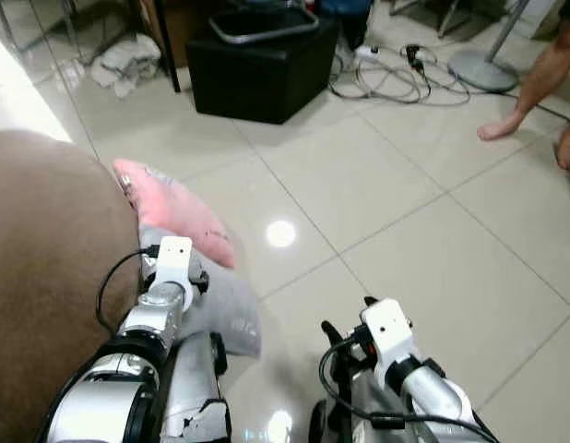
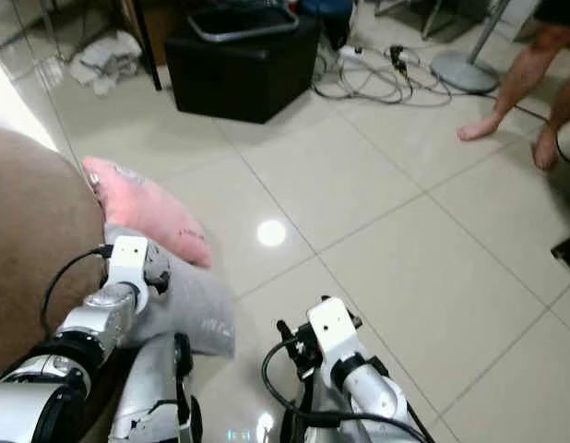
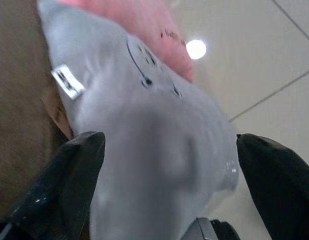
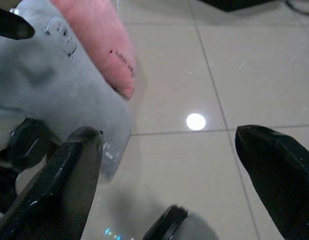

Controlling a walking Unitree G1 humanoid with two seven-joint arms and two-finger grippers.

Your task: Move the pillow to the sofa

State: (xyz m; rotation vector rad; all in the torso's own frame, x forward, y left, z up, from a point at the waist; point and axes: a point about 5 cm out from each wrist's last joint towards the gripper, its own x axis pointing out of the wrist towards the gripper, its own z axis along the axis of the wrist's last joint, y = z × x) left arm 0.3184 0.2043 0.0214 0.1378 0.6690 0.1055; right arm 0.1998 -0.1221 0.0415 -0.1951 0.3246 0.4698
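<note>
Filling the left of the head views from about 8 to 10 o'clock, the brown sofa [image 1: 45,277] is the largest thing here, and a pink and a grey pillow [image 1: 188,249] lie against its edge, on the tiled floor [image 1: 405,240]. The pink pillow lies beyond the grey one, roughly along the sofa's edge.

The left tool [image 3: 167,165] is the nearer one — its wrist sits right over the grey pillow, which lies straight ahead of it, between the fingers. The fingers [image 3: 69,175] are spread wide on either side of the grey cloth, released; whether they touch it I cannot tell. The right tool [image 4: 169,165] is also spread and grasping nothing, with bare floor between its fingers and the pillows off toward 10 o'clock.

The left wrist view shows a small white label [image 3: 68,81] and stitched marks on the grey cloth — too small in the head views. The head views show a black box [image 1: 262,65], cables [image 1: 396,78] and a person's bare feet [image 1: 506,125] near 1 o'clock.
</note>
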